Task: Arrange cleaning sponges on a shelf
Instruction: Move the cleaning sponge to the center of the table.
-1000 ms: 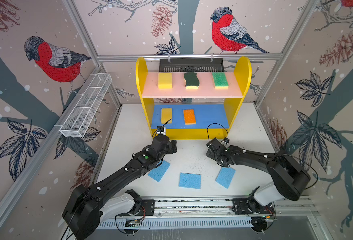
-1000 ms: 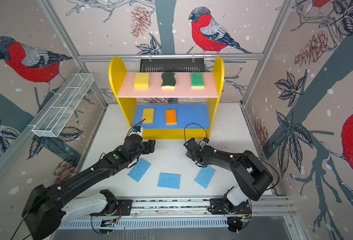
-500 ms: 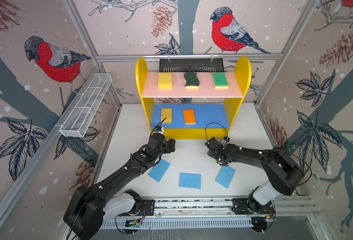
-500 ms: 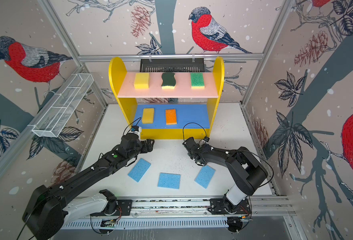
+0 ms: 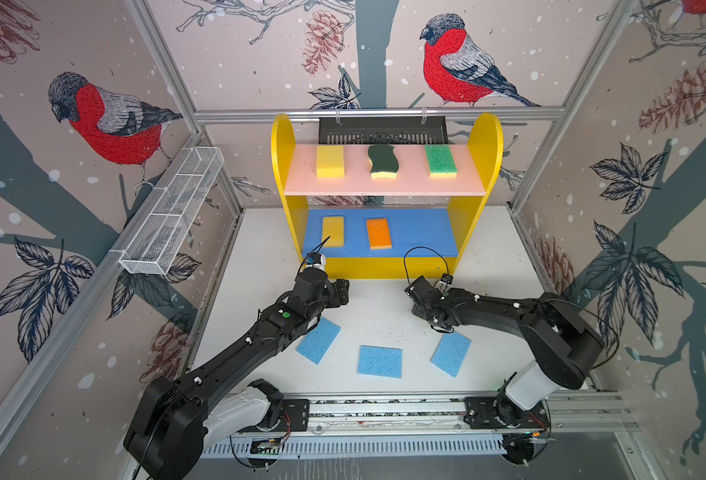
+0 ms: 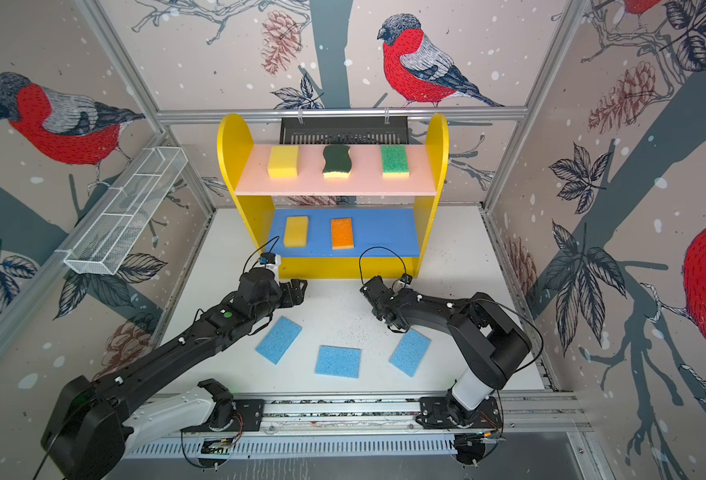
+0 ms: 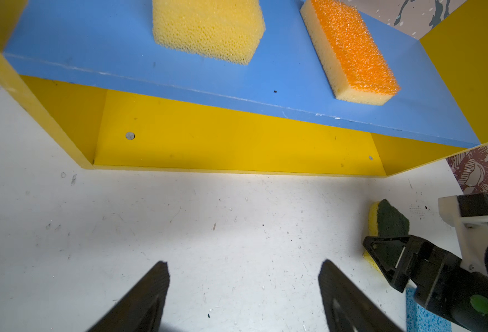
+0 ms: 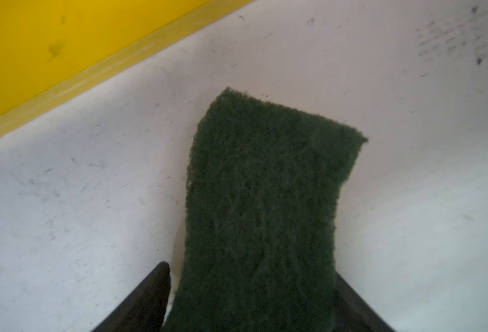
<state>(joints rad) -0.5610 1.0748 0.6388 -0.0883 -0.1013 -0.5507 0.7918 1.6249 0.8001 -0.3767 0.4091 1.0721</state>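
A wavy dark-green-on-yellow sponge (image 8: 265, 201) sits between the two fingers of the right tool (image 8: 251, 287), green face up, low over the white tabletop (image 5: 384, 307) just in front of the shelf's yellow bottom. The right wrist view shows one finger against its side and a thin pale strip beside the other finger. Whether the tool is actually squeezing the sponge cannot be told. The left wrist view catches that sponge's yellow edge (image 7: 372, 214); in both top views the right tool (image 5: 419, 297) hides it.

The left tool (image 7: 242, 267) is spread wide with nothing between its fingers, over bare tabletop in front of the shelf (image 5: 484, 137).

On the pink upper board lie a yellow block (image 5: 329, 161), a second wavy dark-green sponge (image 5: 383, 160) and a bright-green-topped sponge (image 5: 440, 160). On the blue middle board lie another yellow sponge (image 5: 333, 230) and an orange-topped sponge (image 5: 379, 232), its right part bare.

Three flat light-blue sponges (image 5: 318, 340) (image 5: 380, 361) (image 5: 451, 353) lie apart on the tabletop nearer the arm bases.

A white wire-mesh basket (image 5: 172, 216) hangs on the left wall and a black slotted tray (image 5: 382, 129) hangs behind the shelf.
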